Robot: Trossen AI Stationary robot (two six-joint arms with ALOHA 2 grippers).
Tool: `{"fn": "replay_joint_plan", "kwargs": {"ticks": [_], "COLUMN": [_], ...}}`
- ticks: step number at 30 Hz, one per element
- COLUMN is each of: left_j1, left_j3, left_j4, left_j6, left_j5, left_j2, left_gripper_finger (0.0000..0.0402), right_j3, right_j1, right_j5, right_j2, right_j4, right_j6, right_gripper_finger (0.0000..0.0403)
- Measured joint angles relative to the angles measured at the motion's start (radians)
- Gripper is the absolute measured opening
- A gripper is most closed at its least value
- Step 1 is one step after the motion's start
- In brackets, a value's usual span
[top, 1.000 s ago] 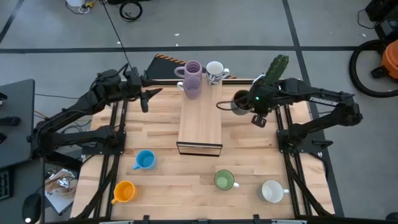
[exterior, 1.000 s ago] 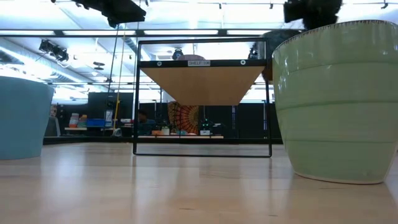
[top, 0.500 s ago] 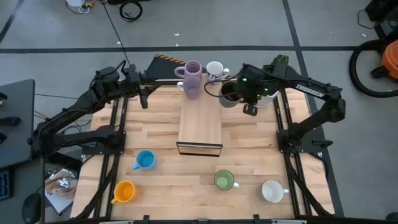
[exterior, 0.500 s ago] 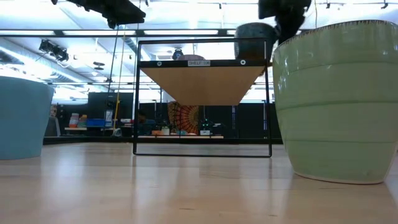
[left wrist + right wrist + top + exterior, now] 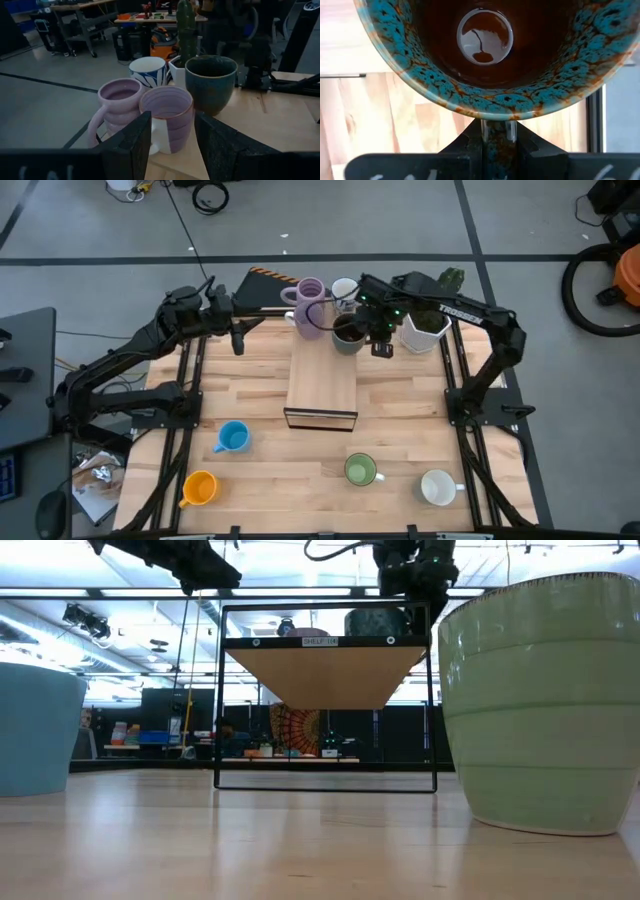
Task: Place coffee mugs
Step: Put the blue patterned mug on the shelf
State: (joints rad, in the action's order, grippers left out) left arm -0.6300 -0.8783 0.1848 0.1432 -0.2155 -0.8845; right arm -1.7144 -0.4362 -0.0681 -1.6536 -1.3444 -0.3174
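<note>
My right gripper [image 5: 368, 337] is shut on the teal mug [image 5: 348, 335], with its teal-speckled rim, at the far right end of the raised wooden shelf [image 5: 320, 380]. Just beyond stand two lilac mugs [image 5: 308, 315] [image 5: 310, 288] and a white mug [image 5: 345, 290]. My left gripper [image 5: 236, 340] hangs open off the shelf's far left side; in the left wrist view its fingers [image 5: 131, 145] frame the near lilac mug [image 5: 167, 115] without touching it. The blue mug [image 5: 232, 437], orange mug [image 5: 200, 488], green mug [image 5: 360, 470] and second white mug [image 5: 437, 487] stand on the table's near part. My right gripper pinches the teal mug's handle [image 5: 497, 131] between its two fingers, coming at it slanting from above and from the table's right. The mug stays upright, mouth up, and its base [image 5: 375, 633] is level with the shelf top. Whether it rests there, I cannot tell.
A white faceted planter [image 5: 425, 330] with a cactus stands right of the shelf, close to my right arm. In the low view the green mug [image 5: 540, 700] and the blue mug [image 5: 35, 730] loom near the camera. The shelf's near half is bare wood.
My right gripper has carried the teal mug from beside the planter toward the table's left, over the shelf's far right end, and lowered it to the level of the shelf top next to the lilac mugs. The gripper has stayed shut on the handle.
</note>
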Motion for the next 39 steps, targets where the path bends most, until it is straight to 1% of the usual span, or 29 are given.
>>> {"fn": "replay_joint_plan", "kwargs": {"ticks": [4, 9, 15, 23, 26, 36, 39], "left_j1": [0.000, 0.000, 0.000, 0.001, 0.001, 0.001, 0.001], "left_j3": [0.000, 0.000, 0.000, 0.000, 0.000, 0.000, 0.000], "left_j4": [0.001, 0.002, 0.003, 0.004, 0.013, 0.033, 0.047], "left_j6": [0.000, -0.001, -0.004, -0.008, -0.009, -0.008, -0.004], "left_j5": [0.000, -0.001, -0.043, -0.046, -0.068, -0.078, -0.078], "left_j2": [0.000, 0.000, 0.000, 0.000, 0.000, 0.000, 0.000], "left_gripper_finger": [0.0157, 0.0157, 0.0157, 0.0157, 0.0157, 0.0157, 0.0157], "right_j3": [-0.028, -0.033, -0.033, -0.033, -0.033, -0.033, -0.033], "right_j1": [-0.019, -0.045, -0.065, -0.078, -0.082, -0.082, -0.082], "right_j5": [-0.004, -0.005, -0.006, -0.021, -0.031, -0.031, 0.002], "right_j2": [-0.032, -0.035, -0.048, -0.055, -0.056, -0.056, -0.056], "right_j4": [0.019, 0.055, 0.059, 0.084, 0.090, 0.107, 0.107], "right_j6": [-0.021, -0.031, -0.034, -0.035, -0.036, -0.035, -0.035], "right_gripper_finger": [0.0051, 0.0051, 0.0052, 0.0052, 0.0054, 0.0084, 0.0101]}}
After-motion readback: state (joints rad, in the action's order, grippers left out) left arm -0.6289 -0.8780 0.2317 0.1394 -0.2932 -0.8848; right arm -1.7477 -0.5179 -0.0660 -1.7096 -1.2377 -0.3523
